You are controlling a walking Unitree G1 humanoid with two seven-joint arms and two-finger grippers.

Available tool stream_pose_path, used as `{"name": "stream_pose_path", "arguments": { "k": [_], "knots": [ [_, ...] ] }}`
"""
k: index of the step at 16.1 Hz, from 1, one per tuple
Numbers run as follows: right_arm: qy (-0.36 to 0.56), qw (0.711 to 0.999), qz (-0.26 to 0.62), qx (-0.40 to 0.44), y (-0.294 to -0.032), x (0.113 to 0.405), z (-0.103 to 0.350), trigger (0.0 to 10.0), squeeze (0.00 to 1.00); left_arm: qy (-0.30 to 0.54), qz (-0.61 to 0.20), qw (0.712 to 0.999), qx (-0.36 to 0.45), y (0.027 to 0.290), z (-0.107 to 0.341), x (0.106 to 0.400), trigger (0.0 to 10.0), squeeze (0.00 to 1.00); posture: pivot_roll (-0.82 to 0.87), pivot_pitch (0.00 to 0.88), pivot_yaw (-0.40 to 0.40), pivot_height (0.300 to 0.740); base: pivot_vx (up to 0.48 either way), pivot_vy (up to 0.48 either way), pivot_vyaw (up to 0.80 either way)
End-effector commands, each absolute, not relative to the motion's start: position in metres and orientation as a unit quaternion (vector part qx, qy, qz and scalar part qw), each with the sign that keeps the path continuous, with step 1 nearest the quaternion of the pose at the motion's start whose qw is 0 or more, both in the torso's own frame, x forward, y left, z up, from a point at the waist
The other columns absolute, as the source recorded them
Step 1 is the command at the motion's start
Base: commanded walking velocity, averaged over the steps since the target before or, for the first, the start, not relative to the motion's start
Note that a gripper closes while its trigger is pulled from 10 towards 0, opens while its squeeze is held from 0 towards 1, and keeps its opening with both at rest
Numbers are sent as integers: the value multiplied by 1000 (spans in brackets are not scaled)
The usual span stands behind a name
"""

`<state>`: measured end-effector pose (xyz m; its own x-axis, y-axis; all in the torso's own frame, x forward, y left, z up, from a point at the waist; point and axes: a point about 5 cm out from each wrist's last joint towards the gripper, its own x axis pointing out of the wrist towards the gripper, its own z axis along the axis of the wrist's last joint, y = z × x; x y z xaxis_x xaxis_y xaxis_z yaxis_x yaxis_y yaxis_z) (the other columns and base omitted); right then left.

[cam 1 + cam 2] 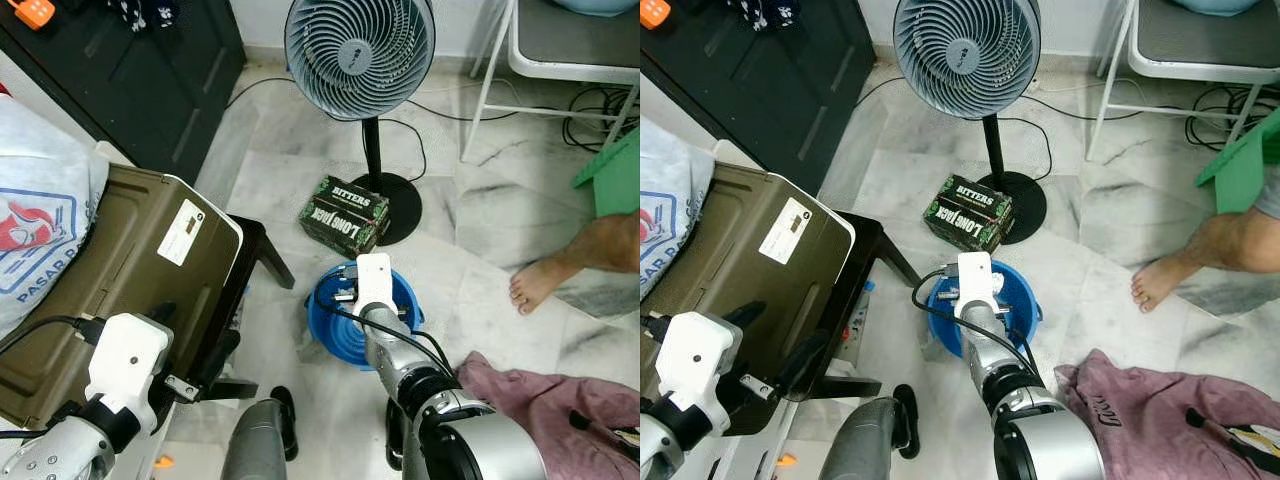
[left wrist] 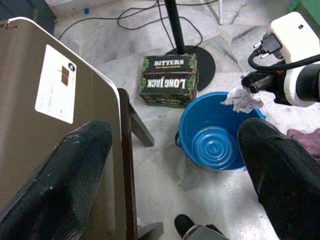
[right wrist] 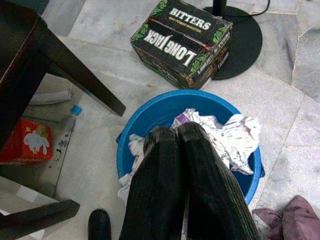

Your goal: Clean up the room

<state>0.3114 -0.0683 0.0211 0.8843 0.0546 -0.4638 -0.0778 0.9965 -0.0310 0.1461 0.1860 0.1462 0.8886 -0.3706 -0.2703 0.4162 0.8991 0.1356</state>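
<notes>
A blue basin stands on the marble floor in front of me. My right gripper hangs over it, shut on a crumpled paper wrapper that spreads out beyond the fingertips above the basin's inside. From the left wrist view the same wrapper hangs at the basin rim. The basin bottom looks bare there. My left gripper is open, fingers wide apart, beside an olive case at my left.
A Bitters Long Jack carton lies just beyond the basin, against the standing fan's base. A dark table leg stands left. A person's bare foot is at right, a pink garment near right. Cables trail at the back.
</notes>
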Motion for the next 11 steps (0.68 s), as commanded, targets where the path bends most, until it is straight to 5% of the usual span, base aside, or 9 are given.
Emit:
{"name": "stream_pose_path", "arguments": {
  "k": [1, 2, 3, 11],
  "knots": [
    [242, 968, 69, 3, -36, 306, 24, 10000, 0, 126, -198, 967, 99, 187, 147, 144, 10000, 0, 243, 333, 151, 740, 0, 0, 0],
    [242, 968, 68, 4, -36, 306, 24, 10000, 129, 126, -197, 967, 99, 188, 147, 144, 10000, 0, 243, 333, 151, 740, 0, 0, 0],
    [241, 968, 69, 13, -38, 306, 24, 10000, 1000, 126, -197, 967, 98, 187, 147, 144, 10000, 0, 240, 332, 149, 740, 0, 0, 0],
    [231, 971, 64, 7, -44, 311, 27, 10000, 1000, 126, -200, 967, 95, 184, 144, 147, 10000, 0, 220, 326, 145, 740, 0, 0, 0]
  ]
}}
